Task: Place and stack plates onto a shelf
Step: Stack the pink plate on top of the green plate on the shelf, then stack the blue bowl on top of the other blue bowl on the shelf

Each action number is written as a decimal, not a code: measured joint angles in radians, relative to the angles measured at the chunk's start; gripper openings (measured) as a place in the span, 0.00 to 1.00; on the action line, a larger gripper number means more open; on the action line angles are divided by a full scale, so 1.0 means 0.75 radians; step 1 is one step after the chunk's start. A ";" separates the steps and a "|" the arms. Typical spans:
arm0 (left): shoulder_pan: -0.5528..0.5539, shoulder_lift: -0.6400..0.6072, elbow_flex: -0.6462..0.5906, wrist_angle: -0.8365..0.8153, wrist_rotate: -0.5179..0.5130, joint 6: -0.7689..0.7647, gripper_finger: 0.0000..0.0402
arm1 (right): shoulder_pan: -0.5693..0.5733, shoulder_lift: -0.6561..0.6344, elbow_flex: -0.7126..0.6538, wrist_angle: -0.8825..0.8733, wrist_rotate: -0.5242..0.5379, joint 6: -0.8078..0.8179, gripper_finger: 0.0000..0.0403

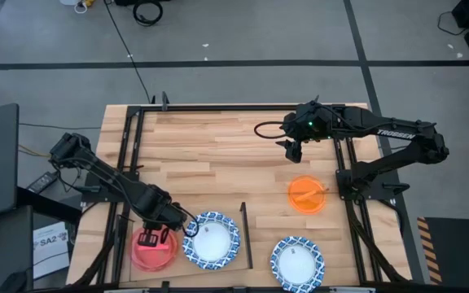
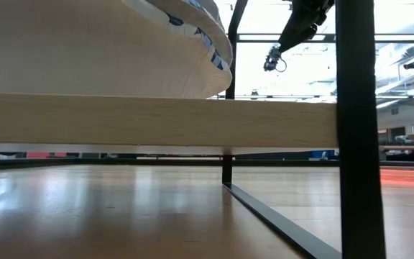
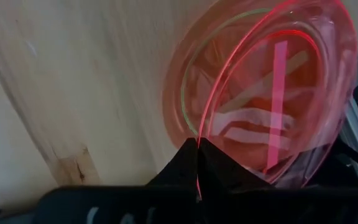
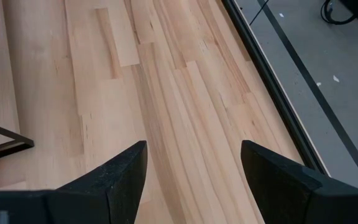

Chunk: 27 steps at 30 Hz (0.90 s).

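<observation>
Left hand (image 1: 155,238) clenched on the red plate's (image 1: 155,252) rim, gripping it for placement on the shelf (image 1: 181,236); right hand (image 1: 291,150) released, waiting above the surface (image 1: 218,155).

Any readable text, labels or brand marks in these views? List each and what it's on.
"TROSSEN" in white letters on the dark right arm's forearm link.
"SA2" on the white paper sheet on the floor left of the table; its smaller print is too small to read.
Nothing readable in the low or wrist views.
</observation>
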 joint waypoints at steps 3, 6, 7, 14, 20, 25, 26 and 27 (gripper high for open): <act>0.000 0.000 -0.031 0.036 0.000 0.000 0.02 | 0.000 0.000 0.000 0.000 0.000 0.000 0.66; 0.000 0.000 -0.049 0.064 0.000 0.000 0.02 | 0.000 0.000 0.000 0.000 0.000 0.000 0.66; 0.000 0.000 -0.051 0.069 0.000 0.000 0.02 | 0.000 0.000 0.000 0.000 0.000 0.000 0.66; 0.001 0.000 -0.052 0.096 -0.045 -0.001 0.04 | 0.000 0.000 0.000 0.000 0.000 0.000 0.66; 0.001 0.000 -0.052 0.096 -0.050 -0.001 0.07 | 0.000 0.000 -0.001 0.000 0.000 0.000 0.66; 0.001 0.000 -0.052 0.095 -0.050 -0.015 0.10 | 0.000 0.000 -0.001 0.000 0.000 0.000 0.66; 0.001 0.000 -0.052 0.096 -0.050 -0.018 0.11 | 0.000 0.000 -0.001 0.000 0.000 0.000 0.66; 0.001 0.000 -0.052 0.095 -0.050 -0.022 0.13 | 0.000 0.000 -0.001 0.000 0.000 0.000 0.66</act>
